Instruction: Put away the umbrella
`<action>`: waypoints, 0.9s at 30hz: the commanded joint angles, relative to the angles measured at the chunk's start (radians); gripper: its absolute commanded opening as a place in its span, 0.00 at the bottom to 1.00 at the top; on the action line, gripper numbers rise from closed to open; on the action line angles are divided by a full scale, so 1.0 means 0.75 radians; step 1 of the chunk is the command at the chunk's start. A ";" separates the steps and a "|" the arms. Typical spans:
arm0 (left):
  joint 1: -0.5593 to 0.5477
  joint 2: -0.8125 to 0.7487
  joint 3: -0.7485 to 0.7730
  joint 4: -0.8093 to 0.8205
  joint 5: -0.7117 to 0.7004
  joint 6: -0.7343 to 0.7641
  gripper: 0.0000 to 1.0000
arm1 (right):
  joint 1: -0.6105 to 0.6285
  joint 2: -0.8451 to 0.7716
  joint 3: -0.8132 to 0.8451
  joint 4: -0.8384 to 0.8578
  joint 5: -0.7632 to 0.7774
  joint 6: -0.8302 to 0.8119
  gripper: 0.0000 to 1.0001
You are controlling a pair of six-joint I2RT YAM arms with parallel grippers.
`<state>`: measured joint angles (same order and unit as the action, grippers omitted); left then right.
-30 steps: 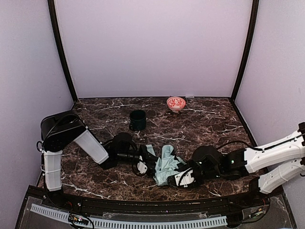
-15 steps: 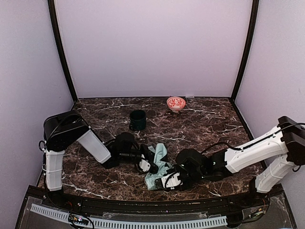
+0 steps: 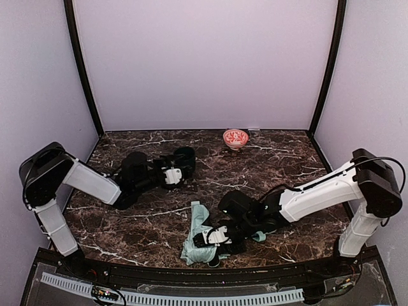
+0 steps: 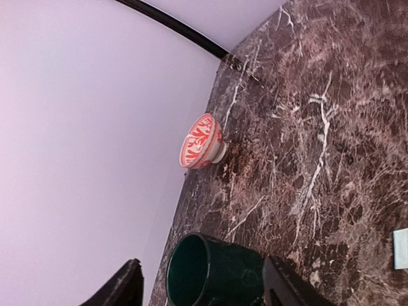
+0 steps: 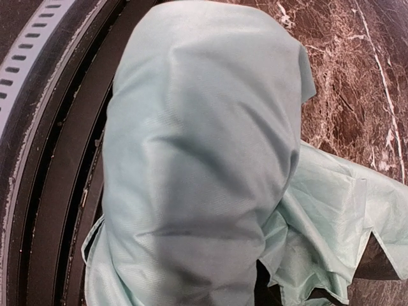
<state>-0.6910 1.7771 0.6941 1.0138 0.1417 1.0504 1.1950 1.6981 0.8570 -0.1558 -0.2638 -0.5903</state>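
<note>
The umbrella point(image 3: 196, 231) is a crumpled heap of pale mint-green fabric near the table's front edge, left of centre. My right gripper point(image 3: 213, 237) is buried in that fabric and is shut on it. In the right wrist view the umbrella's fabric point(image 5: 204, 159) drapes over the whole gripper and hides the fingers. My left gripper point(image 3: 181, 169) is far from the umbrella, up at the back left, right against the dark green mug point(image 3: 185, 155). In the left wrist view the left gripper point(image 4: 204, 268) stands open. The mug point(image 4: 223, 277) shows between its two black fingers point(image 4: 124, 287).
A red-and-white patterned bowl point(image 3: 235, 138) stands by the back wall, also in the left wrist view as the bowl point(image 4: 203, 141). The table's black front rail point(image 5: 70, 127) runs just beside the umbrella. Side walls close in left and right.
My left gripper has let go of the umbrella, opened, and swung back to the mug. My right gripper has dragged the umbrella left and toward the front edge.
</note>
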 commanded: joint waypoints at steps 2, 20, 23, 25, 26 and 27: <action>-0.028 -0.507 -0.214 -0.211 0.183 -0.456 0.52 | -0.029 0.164 0.009 -0.340 0.054 0.088 0.00; -0.757 -0.757 -0.231 -1.030 0.042 -0.339 0.59 | -0.137 0.365 0.272 -0.520 -0.033 0.121 0.00; -0.766 -0.724 -0.271 -0.987 -0.016 -0.353 0.61 | -0.145 0.375 0.299 -0.562 -0.041 0.127 0.00; -0.789 -0.695 -0.267 -1.011 -0.046 -0.344 0.59 | -0.147 0.376 0.309 -0.584 -0.064 0.127 0.00; -0.810 -0.716 -0.272 -0.992 -0.067 -0.350 0.57 | -0.149 0.378 0.311 -0.592 -0.073 0.127 0.00; -0.823 -0.774 -0.295 -0.941 -0.075 -0.373 0.55 | -0.152 0.382 0.312 -0.598 -0.079 0.131 0.00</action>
<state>-1.2572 1.2114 0.5186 0.2840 0.0875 0.7826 1.0912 1.8950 1.1236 -0.4171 -0.4488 -0.5182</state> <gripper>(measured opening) 0.578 0.299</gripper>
